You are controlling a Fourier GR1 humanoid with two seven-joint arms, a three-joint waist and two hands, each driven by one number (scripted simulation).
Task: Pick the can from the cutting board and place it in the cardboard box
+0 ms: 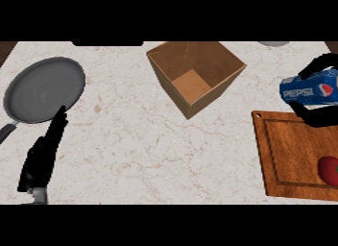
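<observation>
A blue Pepsi can (315,88) lies on its side in my right hand (326,116), whose black fingers and thumb curl round it at the view's right edge. The can hangs just past the far end of the wooden cutting board (292,153), to the right of the open cardboard box (194,77). The box stands at the counter's top centre with its brown inside showing. My left hand (45,149) rests open at the lower left, fingers straight and pointing up.
A grey frying pan (44,90) lies at the upper left, its handle running toward the left edge near my left hand. A red tomato (334,170) sits on the cutting board's near right part. Marble counter shows between the box and the board.
</observation>
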